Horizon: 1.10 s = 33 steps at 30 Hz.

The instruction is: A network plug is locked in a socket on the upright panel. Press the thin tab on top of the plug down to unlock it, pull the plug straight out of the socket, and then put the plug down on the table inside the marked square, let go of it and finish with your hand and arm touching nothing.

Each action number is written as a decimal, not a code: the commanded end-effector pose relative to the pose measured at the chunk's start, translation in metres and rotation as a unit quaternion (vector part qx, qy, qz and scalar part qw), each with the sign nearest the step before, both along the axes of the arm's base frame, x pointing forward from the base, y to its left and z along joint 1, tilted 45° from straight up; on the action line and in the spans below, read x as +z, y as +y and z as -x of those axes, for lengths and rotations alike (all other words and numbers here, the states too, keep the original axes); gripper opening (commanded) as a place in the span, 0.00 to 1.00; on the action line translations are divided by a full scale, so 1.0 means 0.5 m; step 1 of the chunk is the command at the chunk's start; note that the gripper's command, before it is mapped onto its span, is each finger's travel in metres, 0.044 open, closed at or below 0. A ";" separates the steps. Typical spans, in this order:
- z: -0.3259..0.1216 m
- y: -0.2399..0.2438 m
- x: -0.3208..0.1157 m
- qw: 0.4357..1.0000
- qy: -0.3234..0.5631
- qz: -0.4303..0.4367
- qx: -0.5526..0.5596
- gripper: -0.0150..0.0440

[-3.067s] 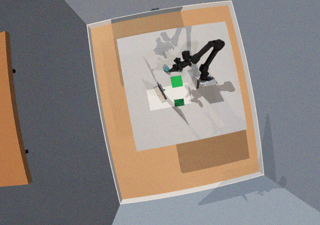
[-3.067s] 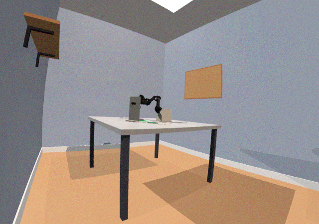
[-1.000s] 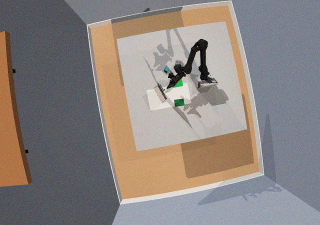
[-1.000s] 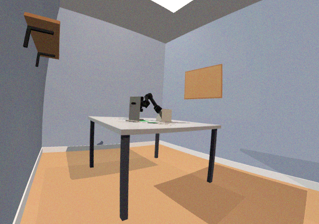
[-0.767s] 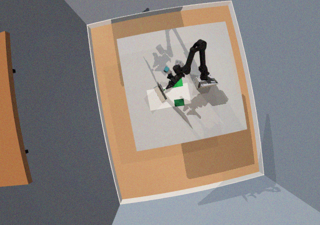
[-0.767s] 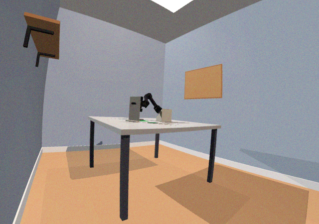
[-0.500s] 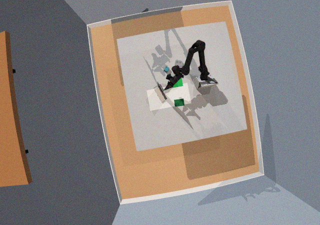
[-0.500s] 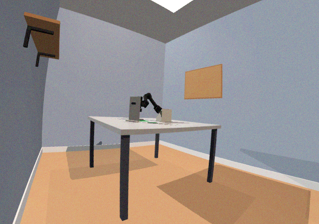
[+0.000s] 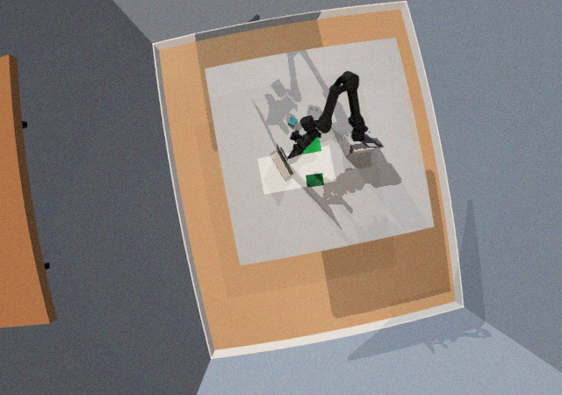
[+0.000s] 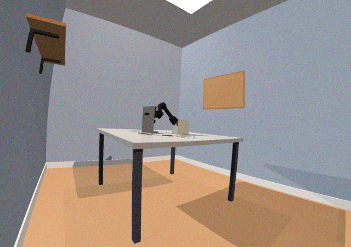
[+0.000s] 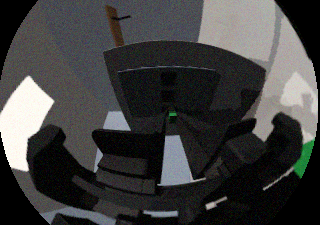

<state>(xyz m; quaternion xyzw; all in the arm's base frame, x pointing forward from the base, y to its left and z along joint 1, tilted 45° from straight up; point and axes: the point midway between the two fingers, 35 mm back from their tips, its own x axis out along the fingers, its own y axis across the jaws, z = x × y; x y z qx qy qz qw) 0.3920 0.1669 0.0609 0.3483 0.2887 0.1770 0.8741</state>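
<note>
The upright grey panel (image 9: 284, 167) (image 10: 147, 122) stands on the table (image 9: 254, 236) (image 10: 113, 133). In the wrist view its dark face (image 11: 142, 92) carries a column of openings. The plug's small green part (image 11: 172, 114) shows at the lowest one; its tab is not clear. My gripper (image 11: 170, 115) (image 9: 289, 156) is at the panel's face, fingertips close together on either side of the plug, appearing shut on it. A bright green patch (image 9: 313, 146) and a dark green patch (image 9: 314, 180) lie beside the panel; which is the marked square I cannot tell.
A small teal block (image 9: 291, 121) lies on the far side of my gripper. A white sheet (image 9: 268, 184) lies under the panel. A pale box (image 10: 183, 127) stands by the arm's base. My arm (image 9: 347, 80) arches above the table.
</note>
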 end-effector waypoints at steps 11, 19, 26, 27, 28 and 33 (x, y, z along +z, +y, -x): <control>-0.002 -0.003 0.000 1.000 0.001 -0.001 -0.005 0.25; 0.007 -0.006 0.001 1.000 0.001 -0.001 -0.005 0.25; 0.015 -0.009 0.003 1.000 0.001 -0.001 -0.005 0.25; 0.016 -0.009 0.003 1.000 0.001 -0.001 -0.005 0.25; 0.017 -0.010 0.004 1.000 0.001 -0.001 -0.005 0.25; 0.023 -0.012 0.005 1.000 0.001 -0.001 -0.005 0.25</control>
